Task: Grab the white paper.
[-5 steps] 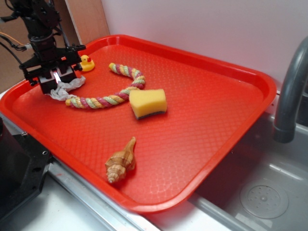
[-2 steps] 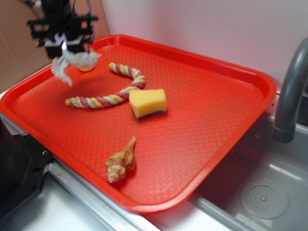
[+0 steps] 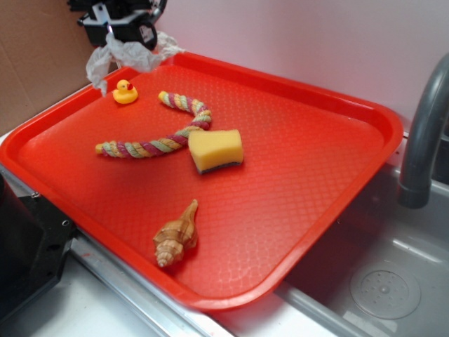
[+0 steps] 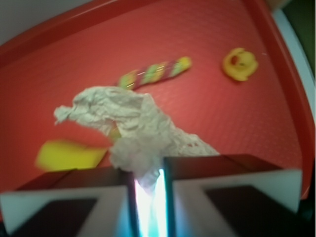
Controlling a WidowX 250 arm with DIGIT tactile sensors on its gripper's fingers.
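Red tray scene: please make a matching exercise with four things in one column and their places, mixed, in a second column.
Things:
1. white paper
2. rubber duck
3. yellow sponge
4. seashell

Places:
A. near the tray's front edge
B. hanging from the gripper, above the tray
C. touching the rope toy
D. far left corner of the tray, below the paper

Pairs: 1-B, 2-D, 3-C, 4-A

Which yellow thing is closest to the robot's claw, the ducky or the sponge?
The rubber duck. It sits at the tray's far left corner, just below the gripper holding the white paper. The yellow sponge lies farther off, mid-tray.
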